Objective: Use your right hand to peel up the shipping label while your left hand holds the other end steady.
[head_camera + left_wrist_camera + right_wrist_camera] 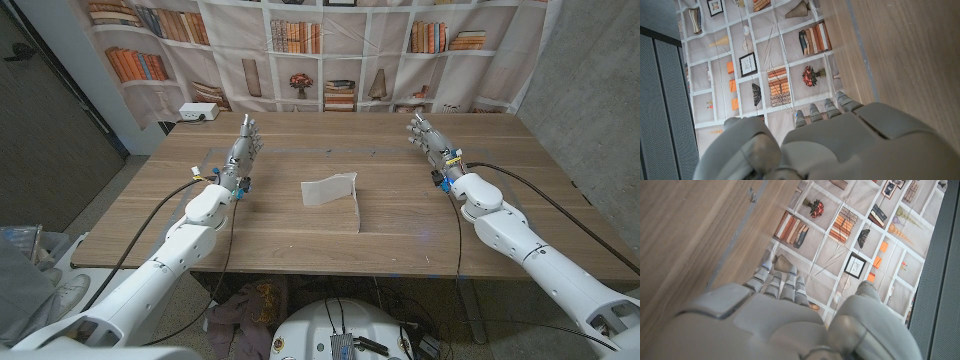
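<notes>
While both arms reach in from the near corners of the wooden table (400, 180), the shipping label (333, 193) lies alone at the middle of the tabletop, well apart from either hand. It is a pale sheet whose right-hand part curls up off the wood, so that one edge stands raised while the rest stays down on the surface. The left hand (240, 152) stands near the far left part of the table, fingers (248, 130) extended and apart, holding nothing; in the left wrist view the same hand (840, 145) shows its palm side, with fingertips (826, 107) pointing toward a backdrop printed with bookshelves (765, 65) and the table's wood (905, 55) beside it. The right hand (432, 140) mirrors it near the far right part of the table, fingers (420, 128) straight and spread with nothing between them; the right wrist view gives its palm side, fingertips (782, 280) toward the same bookshelf print (840, 225), with the table (690, 235) alongside. A white box (199, 112) sits at the far left corner of the table, before the backdrop.
</notes>
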